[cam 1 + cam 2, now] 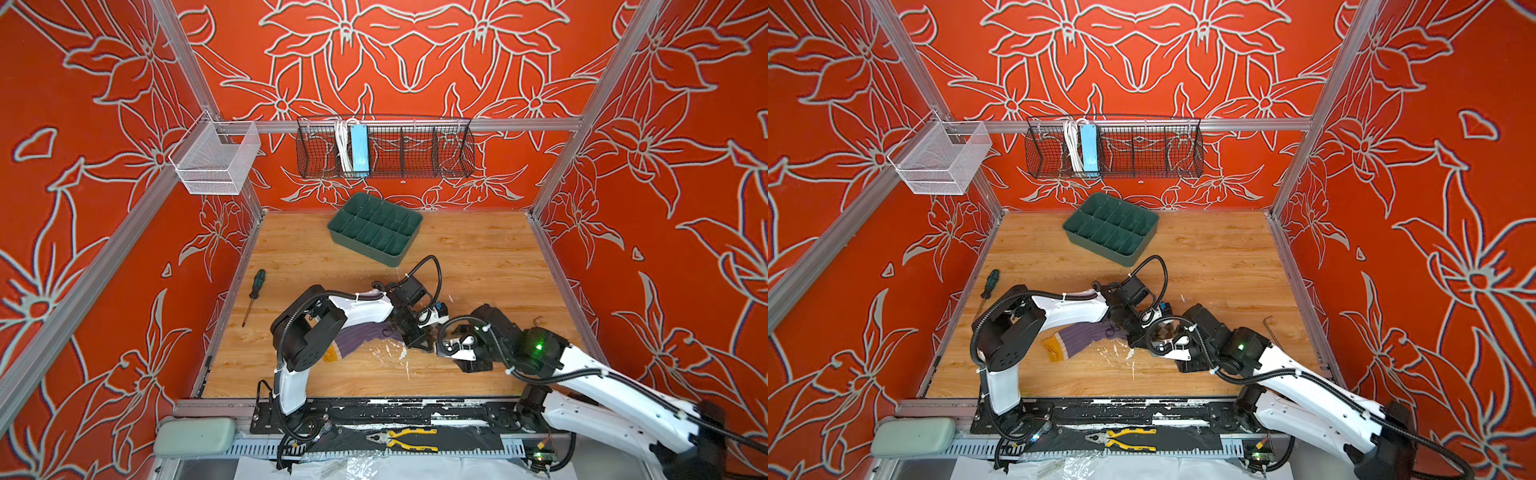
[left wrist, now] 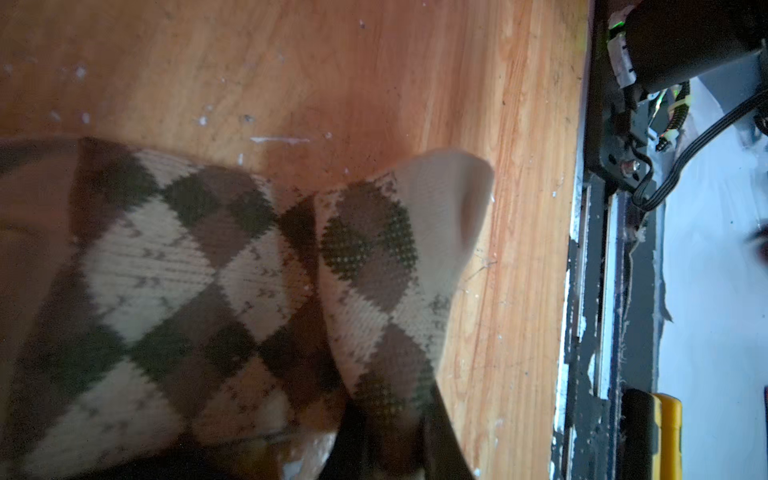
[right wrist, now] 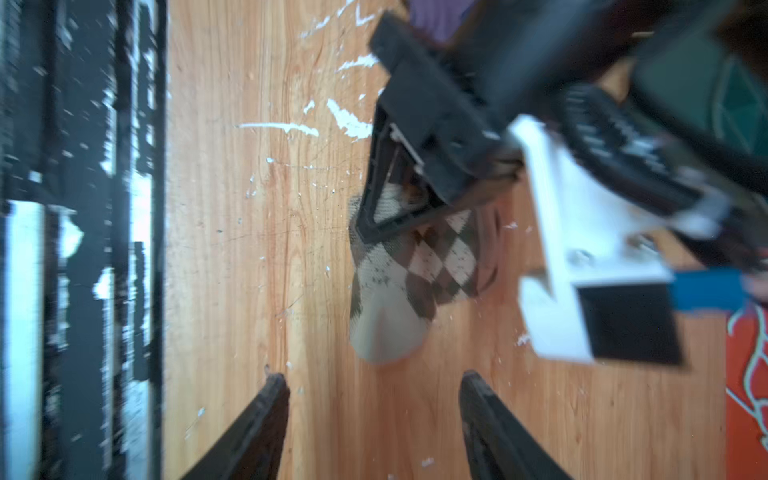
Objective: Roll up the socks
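Near the middle of the table (image 1: 478, 249), the left gripper (image 3: 395, 212) is pinched shut on the argyle sock (image 3: 415, 270). The sock is bunched and folded over itself, with its plain beige toe end pointing at the right gripper (image 3: 372, 376). That gripper hangs just beside the toe with its jaws wide apart and nothing between them. The purple sock (image 1: 1079, 338) lies flat just left of the pair, partly under the left arm, its yellow toe toward the near left. Whether the two socks overlap beneath the left gripper cannot be told.

The step in hand appears to be starting the roll at the argyle sock's toe. To do it well, the right gripper would likely need to come in low and take the whole width of the toe, not one corner. It would then turn the fabric over in short, tight laps while the left grip anchors the far end and keeps the knit taut. The two grippers sit very close together, so clearance between their fingers looks like the main hazard. A slack knit would spring open.

A green divided tray (image 1: 374, 228) sits at the far edge, a screwdriver (image 1: 254, 293) lies at the left and pliers (image 1: 407, 438) lie off the near edge. No brand, label or writing can be read in any view.
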